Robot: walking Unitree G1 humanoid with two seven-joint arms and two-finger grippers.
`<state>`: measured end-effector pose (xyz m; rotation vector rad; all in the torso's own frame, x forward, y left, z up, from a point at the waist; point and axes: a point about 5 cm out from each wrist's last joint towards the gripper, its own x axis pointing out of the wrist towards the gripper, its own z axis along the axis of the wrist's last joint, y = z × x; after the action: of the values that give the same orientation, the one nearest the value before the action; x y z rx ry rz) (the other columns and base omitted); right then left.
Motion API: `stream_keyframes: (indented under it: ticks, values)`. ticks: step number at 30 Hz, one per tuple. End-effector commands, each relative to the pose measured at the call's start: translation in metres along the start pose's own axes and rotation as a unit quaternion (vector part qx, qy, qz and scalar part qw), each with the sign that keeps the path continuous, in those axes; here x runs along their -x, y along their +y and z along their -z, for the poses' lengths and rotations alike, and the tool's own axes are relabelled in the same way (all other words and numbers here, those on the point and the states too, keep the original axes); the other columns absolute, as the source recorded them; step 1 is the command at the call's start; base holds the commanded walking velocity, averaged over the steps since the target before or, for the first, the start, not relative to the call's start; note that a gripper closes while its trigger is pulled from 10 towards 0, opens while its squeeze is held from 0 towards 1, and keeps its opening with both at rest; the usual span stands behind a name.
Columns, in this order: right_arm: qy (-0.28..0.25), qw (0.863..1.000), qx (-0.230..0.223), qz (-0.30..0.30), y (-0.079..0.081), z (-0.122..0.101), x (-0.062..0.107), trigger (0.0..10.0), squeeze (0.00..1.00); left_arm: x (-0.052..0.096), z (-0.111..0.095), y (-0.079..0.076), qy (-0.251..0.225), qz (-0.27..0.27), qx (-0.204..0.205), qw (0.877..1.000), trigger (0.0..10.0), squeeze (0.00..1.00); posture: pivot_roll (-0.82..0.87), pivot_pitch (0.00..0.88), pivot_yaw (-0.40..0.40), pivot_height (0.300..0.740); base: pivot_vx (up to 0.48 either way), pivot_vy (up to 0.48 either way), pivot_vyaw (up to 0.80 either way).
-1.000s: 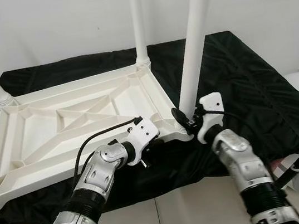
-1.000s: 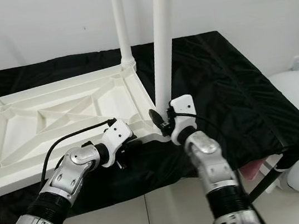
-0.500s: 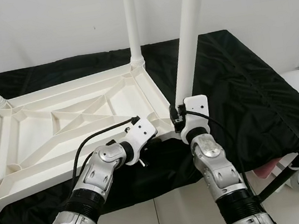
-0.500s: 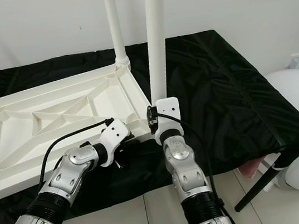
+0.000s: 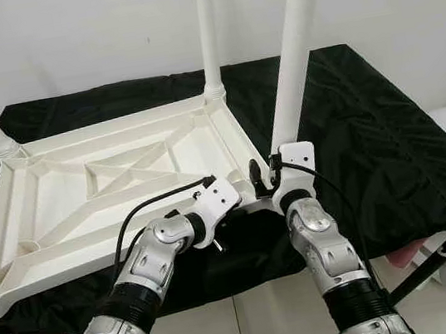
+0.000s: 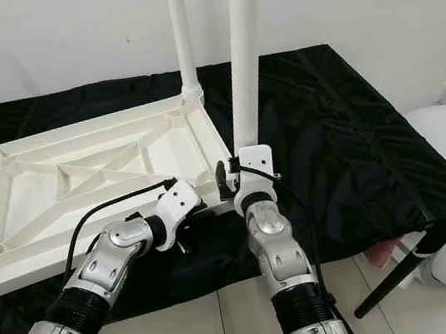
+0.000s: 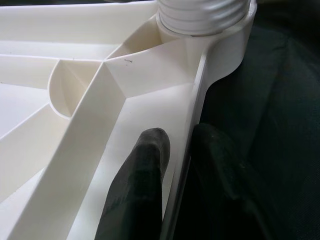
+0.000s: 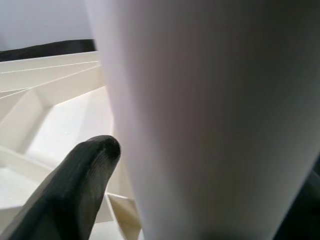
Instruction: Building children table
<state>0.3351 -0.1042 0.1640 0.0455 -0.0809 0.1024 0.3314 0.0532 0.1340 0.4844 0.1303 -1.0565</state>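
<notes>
Shifted upright, right gripper open around leg — left gripper pinches tabletop rim

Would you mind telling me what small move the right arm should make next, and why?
Probably twist the leg a further turn into its corner socket: the right tool stands open around its base while the left tool pinches the tabletop rim, steadying it.

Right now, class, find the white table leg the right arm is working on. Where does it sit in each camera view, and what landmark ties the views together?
Left eye view: table leg rises right of centre, above the right gripper.
Right eye view: the leg stands at centre.
Left wrist view: its ribbed base sits in the corner socket.
Right wrist view: the leg looms close beside one black finger.
Shared landmark: the upturned tabletop.
</notes>
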Motion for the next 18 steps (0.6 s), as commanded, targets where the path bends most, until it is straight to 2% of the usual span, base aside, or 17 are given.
stream_keyframes:
  ticks: [1, 2, 5, 9, 13, 14, 15, 16, 18]
  values:
    - [0.004, 1.000, -0.005, -0.007, -0.001, 0.000, -0.002, 10.0, 1.00, -0.009, 0.000, -0.021, -0.001, 0.065, -0.012, 0.998, 10.0, 0.00, -0.10, 0.076, 0.045, 0.740, 0.000, 0.000, 0.00]
    - [-0.001, 1.000, 0.002, -0.014, -0.008, -0.002, -0.003, 10.0, 1.00, -0.009, 0.000, -0.021, -0.001, 0.065, -0.012, 0.998, 10.0, 0.00, -0.10, 0.071, 0.043, 0.740, 0.000, 0.000, 0.00]
    - [-0.004, 1.000, 0.006, -0.020, -0.014, -0.004, -0.004, 10.0, 1.00, -0.010, 0.000, -0.022, -0.001, 0.066, -0.012, 0.998, 10.0, 0.00, -0.10, 0.071, 0.043, 0.740, 0.000, 0.000, 0.00]
    - [-0.013, 0.998, 0.006, -0.060, -0.028, -0.008, -0.004, 10.0, 1.00, -0.010, 0.000, -0.022, -0.001, 0.063, -0.011, 0.998, 10.0, 0.00, -0.11, 0.067, 0.038, 0.740, 0.000, 0.000, 0.00]
    - [-0.016, 0.997, 0.016, -0.080, -0.036, -0.010, -0.003, 10.0, 1.00, -0.011, 0.000, -0.022, -0.001, 0.060, -0.011, 0.998, 10.0, 0.00, -0.11, 0.066, 0.037, 0.740, 0.000, 0.000, 0.00]
    - [-0.013, 0.995, 0.018, -0.101, -0.039, -0.010, -0.002, 10.0, 1.00, -0.011, 0.000, -0.021, -0.001, 0.058, -0.011, 0.998, 10.0, 0.00, -0.11, 0.066, 0.037, 0.740, 0.000, 0.000, 0.00]
    - [-0.019, 0.992, 0.030, -0.125, -0.043, -0.012, 0.000, 10.0, 0.11, -0.011, 0.000, -0.021, -0.001, 0.057, -0.011, 0.998, 10.0, 0.00, -0.11, 0.062, 0.036, 0.740, 0.000, 0.000, 0.00]
    - [-0.020, 0.987, 0.040, -0.154, -0.047, -0.013, 0.002, 10.0, 0.00, -0.011, 0.000, -0.021, -0.001, 0.056, -0.011, 0.998, 10.0, 0.00, -0.11, 0.062, 0.036, 0.740, 0.000, 0.000, 0.00]
    - [-0.020, 0.987, 0.040, -0.154, -0.047, -0.013, 0.002, 10.0, 0.00, -0.011, 0.000, -0.021, -0.001, 0.056, -0.011, 0.998, 10.0, 0.00, -0.11, 0.062, 0.036, 0.740, 0.000, 0.000, 0.00]
